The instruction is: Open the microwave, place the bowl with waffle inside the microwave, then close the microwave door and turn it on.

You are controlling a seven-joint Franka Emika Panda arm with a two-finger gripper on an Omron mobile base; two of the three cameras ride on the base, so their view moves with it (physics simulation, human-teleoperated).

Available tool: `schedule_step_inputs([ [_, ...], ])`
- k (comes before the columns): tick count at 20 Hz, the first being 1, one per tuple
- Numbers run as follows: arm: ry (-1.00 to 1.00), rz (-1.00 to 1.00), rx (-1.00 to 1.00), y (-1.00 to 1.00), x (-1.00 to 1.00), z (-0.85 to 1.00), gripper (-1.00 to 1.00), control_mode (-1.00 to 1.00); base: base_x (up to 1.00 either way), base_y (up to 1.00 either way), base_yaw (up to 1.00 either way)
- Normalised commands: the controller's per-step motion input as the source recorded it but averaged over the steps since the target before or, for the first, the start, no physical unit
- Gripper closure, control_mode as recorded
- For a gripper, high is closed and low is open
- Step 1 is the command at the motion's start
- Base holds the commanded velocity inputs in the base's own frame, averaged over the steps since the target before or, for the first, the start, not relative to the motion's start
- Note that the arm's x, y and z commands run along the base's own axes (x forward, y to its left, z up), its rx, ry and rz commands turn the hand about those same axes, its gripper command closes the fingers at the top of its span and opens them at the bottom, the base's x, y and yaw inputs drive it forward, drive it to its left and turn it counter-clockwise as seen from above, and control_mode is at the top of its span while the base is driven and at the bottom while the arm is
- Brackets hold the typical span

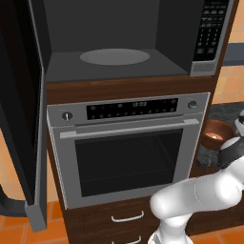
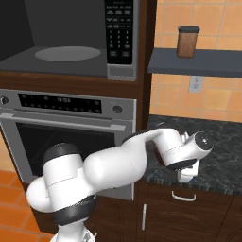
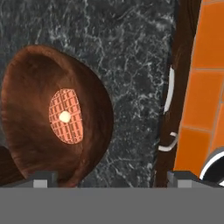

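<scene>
While my pincer [image 3: 109, 181] hangs over the dark speckled stone tabletop [image 3: 131, 65], its jaws stand spread wide with nothing between them. Below it sits the round reddish-brown wooden bowl [image 3: 30, 109], a small orange waffle [image 3: 65, 116] lying in its bottom; one of my fingertips [image 3: 41, 180] is at the bowl's near rim, the other out past the tabletop's edge. Left of the tabletop, the large silver-grey microwave [image 1: 205, 69] stands open above the oven [image 1: 128, 152], its black-windowed door [image 1: 21, 109] swung out to the left, the grey turntable [image 1: 114, 56] bare.
</scene>
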Motion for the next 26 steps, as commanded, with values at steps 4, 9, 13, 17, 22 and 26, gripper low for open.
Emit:
schedule_step_inputs([
  [4,0.01,0.07,-0.01,-0.05,0.28,-0.35,-1.0,-1.0,0.0,0.0,0.0],
  [9,-0.02,0.02,0.0,-0.11,0.28,-0.28,-1.0,-1.0,0.0,0.0,0.0],
  [13,0.0,0.01,0.0,-0.11,0.38,-0.12,-1.0,-1.0,0.0,0.0,0.0],
  [17,0.02,0.0,0.0,-0.01,0.29,-0.14,-1.0,-1.0,0.0,0.0,0.0],
  [22,0.03,0.0,0.0,0.0,0.13,-0.28,1.0,-1.0,0.0,0.0,0.0],
  [26,0.02,0.0,0.0,-0.06,0.01,-0.21,1.0,-1.0,0.0,0.0,0.0],
])
